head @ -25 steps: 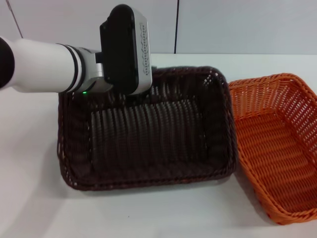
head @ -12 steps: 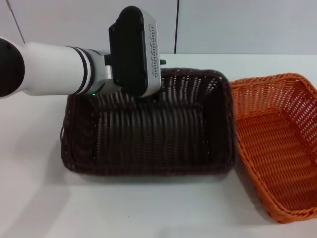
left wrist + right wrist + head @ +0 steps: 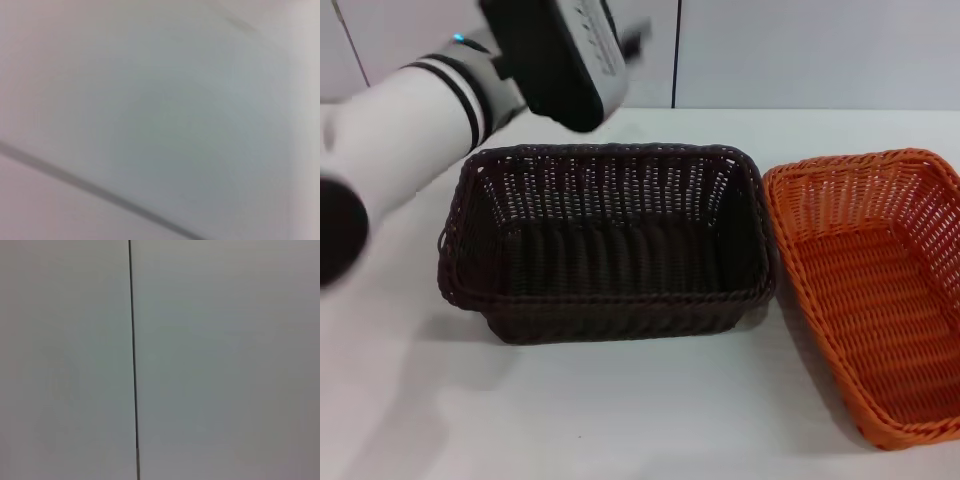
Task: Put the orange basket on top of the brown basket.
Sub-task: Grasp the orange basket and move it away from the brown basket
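Note:
The brown basket (image 3: 610, 305) sits flat on the white table, in the middle of the head view, and it is empty. The orange basket (image 3: 880, 300) stands right beside it on the right, also empty, with its near end running out of view. The two rims lie close together. My left gripper (image 3: 582, 48) is raised above and behind the brown basket's back left corner, clear of it and blurred by motion. Both wrist views show only the pale wall. My right gripper is out of view.
The white table (image 3: 620, 420) extends in front of and to the left of the baskets. A pale panelled wall (image 3: 800, 50) rises behind the table's far edge.
My left gripper has risen off the brown basket's back wall and swung up and left. The brown basket, tilted before, now rests flat.

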